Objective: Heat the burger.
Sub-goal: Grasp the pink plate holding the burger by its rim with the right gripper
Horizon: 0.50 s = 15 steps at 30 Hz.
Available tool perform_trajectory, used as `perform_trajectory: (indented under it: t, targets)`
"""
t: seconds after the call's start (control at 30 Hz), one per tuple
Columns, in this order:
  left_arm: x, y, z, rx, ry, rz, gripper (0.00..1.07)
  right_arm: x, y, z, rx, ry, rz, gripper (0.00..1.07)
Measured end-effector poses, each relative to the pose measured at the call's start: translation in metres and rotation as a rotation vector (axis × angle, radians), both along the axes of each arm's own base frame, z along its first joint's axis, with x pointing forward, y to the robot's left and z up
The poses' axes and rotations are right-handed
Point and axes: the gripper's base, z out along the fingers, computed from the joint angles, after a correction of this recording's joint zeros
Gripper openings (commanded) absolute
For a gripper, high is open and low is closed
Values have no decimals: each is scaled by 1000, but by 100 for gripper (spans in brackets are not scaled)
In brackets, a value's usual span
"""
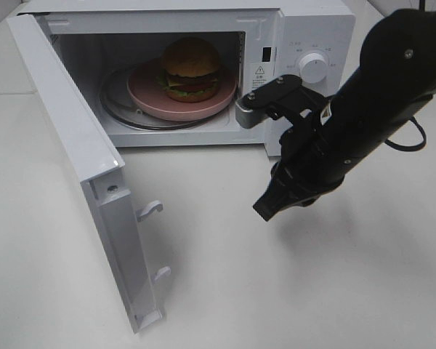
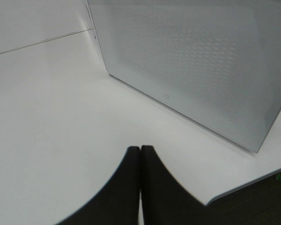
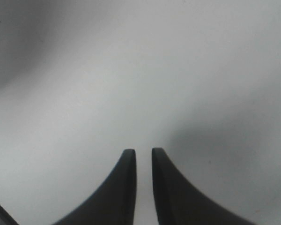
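The burger [image 1: 191, 69], with its golden bun and lettuce, sits on a pink plate [image 1: 147, 96] inside the white microwave [image 1: 305, 33]. The microwave door [image 1: 65, 131] is swung wide open to the left. My right gripper [image 1: 265, 209] hangs over the table in front of the microwave's right half, pointing down and to the left, away from the burger. In the right wrist view its fingertips [image 3: 144, 152] are narrowly parted, with only bare table between them. In the left wrist view my left gripper [image 2: 140, 149] is shut and empty, high over the table, facing the door's outer face [image 2: 187, 61].
The plate rests on the glass turntable [image 1: 112, 109]. A dial [image 1: 314, 67] is on the microwave's control panel, just behind my right arm. The door's latch hooks [image 1: 151, 209] stick out toward the table's middle. The table's edge [image 2: 253, 183] shows beyond the door.
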Motion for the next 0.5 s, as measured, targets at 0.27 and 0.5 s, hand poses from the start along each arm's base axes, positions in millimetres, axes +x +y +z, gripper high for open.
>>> perform_trajectory:
  t: [0.27,0.5]
  targets:
    - [0,0,0,0,0,0,0,16,19,31,45,-122,102,55]
    - [0,0,0,0,0,0,0,25,25,44,29,-199,225,62]
